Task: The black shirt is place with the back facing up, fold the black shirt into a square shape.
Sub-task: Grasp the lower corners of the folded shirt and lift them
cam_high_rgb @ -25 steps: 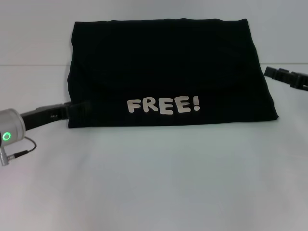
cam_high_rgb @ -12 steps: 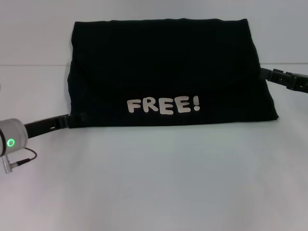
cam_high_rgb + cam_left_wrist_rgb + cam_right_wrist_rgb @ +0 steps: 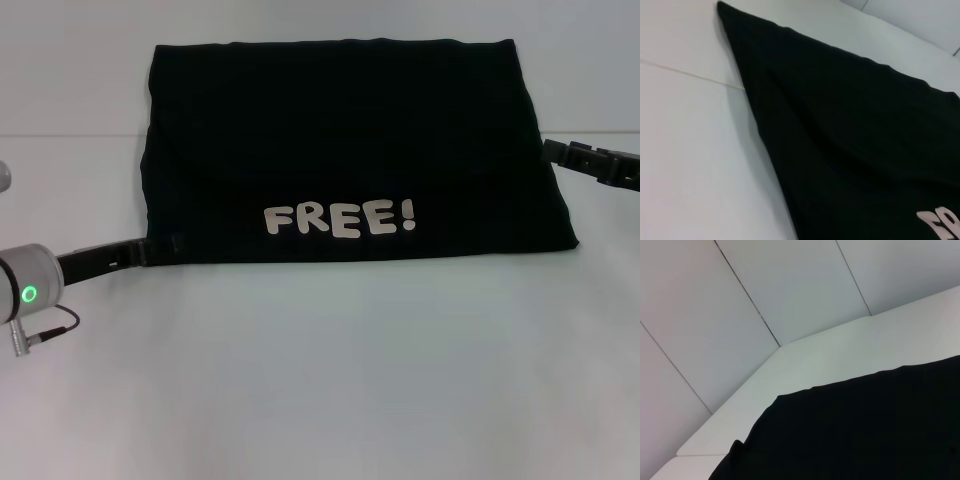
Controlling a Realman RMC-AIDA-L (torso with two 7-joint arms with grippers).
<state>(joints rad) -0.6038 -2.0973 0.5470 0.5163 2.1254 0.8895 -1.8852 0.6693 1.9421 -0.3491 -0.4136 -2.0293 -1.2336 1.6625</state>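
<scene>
Black shirt (image 3: 345, 150) lies folded into a wide rectangle on the white worktop (image 3: 330, 380), cream "FREE!" lettering (image 3: 340, 217) facing up near its front edge. Left end effector (image 3: 160, 247) sits at the shirt's front-left corner, touching the fabric; right end effector (image 3: 548, 151) hovers above the right edge. Cannot tell how far either is open or whether it has hold of cloth.

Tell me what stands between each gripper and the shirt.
Nothing visible does. The left gripper meets the shirt at its near left corner; the right gripper hovers above its right edge. Only bare table surrounds it.
</scene>
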